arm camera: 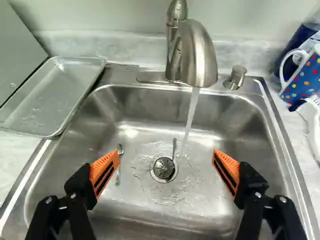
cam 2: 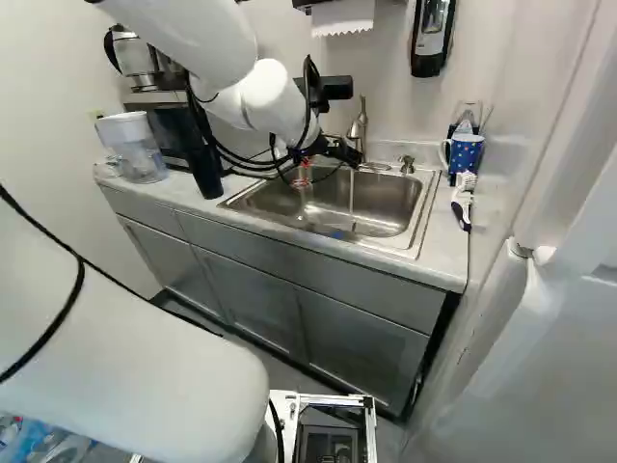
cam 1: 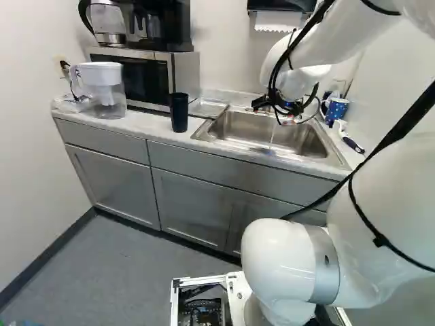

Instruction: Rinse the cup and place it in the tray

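Note:
My gripper (cam 1: pixel 284 109) hangs over the sink in the left base view. Seen from the wrist, the gripper (arm camera: pixel 166 162) is open, orange pads wide apart, with nothing held; the sink floor and drain show beyond the gap. A dark, tall cup (cam 1: pixel 179 113) stands upright on the counter between microwave and sink, outside the wrist view. The shallow metal tray (arm camera: pixel 52 97) lies beside the sink, wet-looking and bare. Water (arm camera: pixel 191 112) runs from the faucet (arm camera: pixel 197 52) into the sink. A blue dotted mug (arm camera: pixel 305 75) stands on the sink's other side.
Two small utensils lie in the sink (arm camera: pixel 200 215), one by the drain. A microwave (cam 1: pixel 146 78) and a water pitcher (cam 1: pixel 104 88) share the counter, and a kettle sits on the microwave. A brush (cam 2: pixel 463 198) lies near the mug. A soap dispenser (cam 2: pixel 433 37) hangs on the wall.

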Available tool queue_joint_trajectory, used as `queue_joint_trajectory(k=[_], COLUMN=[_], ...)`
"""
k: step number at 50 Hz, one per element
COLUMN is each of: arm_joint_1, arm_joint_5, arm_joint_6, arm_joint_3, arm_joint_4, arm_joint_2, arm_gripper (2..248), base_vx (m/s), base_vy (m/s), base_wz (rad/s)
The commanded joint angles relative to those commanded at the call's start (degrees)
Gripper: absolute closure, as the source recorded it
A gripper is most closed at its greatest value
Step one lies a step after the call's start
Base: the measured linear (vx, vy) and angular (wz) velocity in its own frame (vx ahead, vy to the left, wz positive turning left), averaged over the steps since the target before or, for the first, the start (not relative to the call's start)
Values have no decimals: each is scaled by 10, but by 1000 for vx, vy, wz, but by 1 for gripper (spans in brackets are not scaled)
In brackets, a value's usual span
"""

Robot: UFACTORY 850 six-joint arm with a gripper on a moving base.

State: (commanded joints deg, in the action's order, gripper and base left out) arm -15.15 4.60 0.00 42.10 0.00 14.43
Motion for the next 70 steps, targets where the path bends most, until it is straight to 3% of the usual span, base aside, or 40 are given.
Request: queue_joint_trajectory(k=[70], arm_joint_1=[147], arm_joint_5=[0], arm_joint_6=[0], arm_joint_3=[-20], arm_joint_4=[0], arm_joint_2=[24], arm_gripper=[3], base_vx=[0], base_vy=[0], base_wz=[0])
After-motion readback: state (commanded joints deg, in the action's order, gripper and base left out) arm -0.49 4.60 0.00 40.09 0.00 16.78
